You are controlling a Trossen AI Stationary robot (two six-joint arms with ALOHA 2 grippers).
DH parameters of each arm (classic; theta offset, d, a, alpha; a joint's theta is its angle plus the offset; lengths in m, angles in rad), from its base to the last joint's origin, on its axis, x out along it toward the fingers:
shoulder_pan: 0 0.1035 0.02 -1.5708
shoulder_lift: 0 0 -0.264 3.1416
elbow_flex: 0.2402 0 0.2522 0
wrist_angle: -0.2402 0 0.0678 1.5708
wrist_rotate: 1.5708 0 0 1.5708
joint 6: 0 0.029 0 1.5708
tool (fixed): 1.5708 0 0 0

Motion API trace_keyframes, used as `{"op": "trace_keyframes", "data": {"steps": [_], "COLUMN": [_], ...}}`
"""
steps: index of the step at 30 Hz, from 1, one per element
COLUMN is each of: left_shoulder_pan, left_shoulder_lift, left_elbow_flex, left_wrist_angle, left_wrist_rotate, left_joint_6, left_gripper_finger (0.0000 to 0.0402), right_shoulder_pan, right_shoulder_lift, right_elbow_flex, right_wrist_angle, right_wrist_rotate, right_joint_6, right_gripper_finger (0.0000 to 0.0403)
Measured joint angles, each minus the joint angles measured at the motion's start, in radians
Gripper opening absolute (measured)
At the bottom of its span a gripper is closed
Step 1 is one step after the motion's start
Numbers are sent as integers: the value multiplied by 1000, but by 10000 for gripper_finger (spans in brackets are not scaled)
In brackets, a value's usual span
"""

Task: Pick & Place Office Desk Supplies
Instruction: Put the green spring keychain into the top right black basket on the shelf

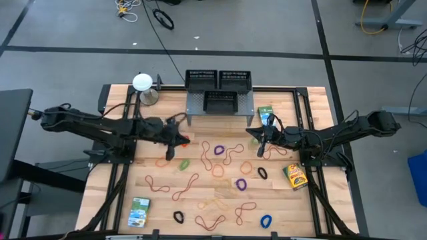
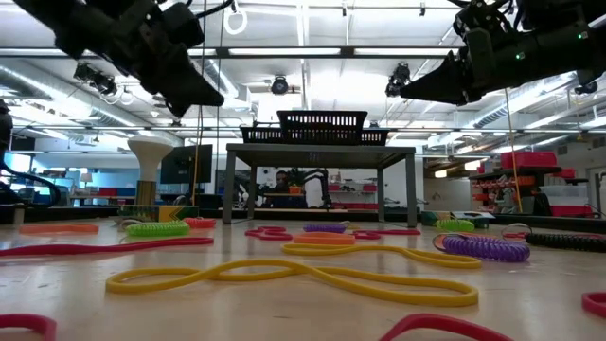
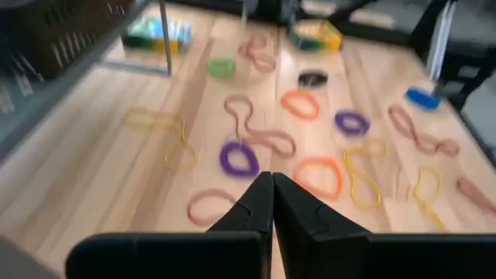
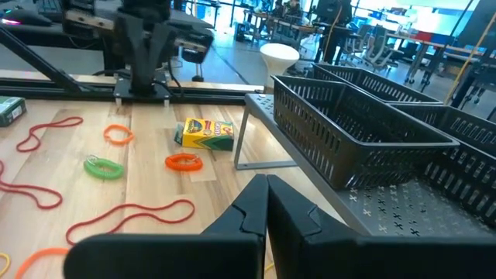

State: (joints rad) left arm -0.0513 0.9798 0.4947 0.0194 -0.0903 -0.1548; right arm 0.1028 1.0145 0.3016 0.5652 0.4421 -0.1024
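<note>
Both arms are hovering over the tabletop (image 1: 113, 193), and nothing is being held. The left pincer (image 1: 169, 155) is hanging with its fingers pressed together; just below its tips a red band (image 1: 185, 139) and an orange band (image 1: 162, 162) are lying, with a purple band (image 3: 239, 159) a little ahead. The right pincer (image 1: 261, 151) is also closed and empty, sitting above a red loop (image 1: 275, 151), with an orange band (image 1: 246, 167) and a black band (image 1: 263, 173) just beyond it. The mesh trays (image 1: 219, 80) are resting on the grey shelf (image 1: 220, 110) between the two pincers, farther back. A yellow-green box (image 1: 295, 175) is lying outward of the right pincer, and a green-white box (image 1: 140, 209) is sitting well off from the left one.

The bands are thin, flat and crowded, so a descent is likely risking a pinch of two loops at once, or fingertips scraping the wood and sliding off. The long loops could be dragging neighbours along. The right pincer is working near the shelf and could be knocking its leg.

The yellow-green box looks like a crayon carton, but its lettering is too small to read.
</note>
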Motion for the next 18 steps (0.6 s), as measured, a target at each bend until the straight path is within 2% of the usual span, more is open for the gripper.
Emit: {"op": "trace_keyframes", "data": {"steps": [5, 11, 14, 18], "left_shoulder_pan": [-108, -205, -249, -280], "left_shoulder_lift": [0, 5, 36, 118], "left_elbow_flex": [65, 145, 176, 210], "left_wrist_angle": [-178, -360, -411, -420], "left_wrist_rotate": [-115, -203, -252, -264], "left_joint_6": [-101, -246, -300, -353], "left_gripper_finger": [9, 9, 9, 9], "right_shoulder_pan": [0, 0, 0, 0], "right_shoulder_lift": [0, 0, 0, 0], "right_elbow_flex": [0, 0, 0, 0], "right_wrist_angle": [0, 0, 0, 0], "right_wrist_rotate": [0, 0, 0, 0], "right_joint_6": [0, 0, 0, 0], "right_gripper_finger": [9, 9, 9, 9]}}
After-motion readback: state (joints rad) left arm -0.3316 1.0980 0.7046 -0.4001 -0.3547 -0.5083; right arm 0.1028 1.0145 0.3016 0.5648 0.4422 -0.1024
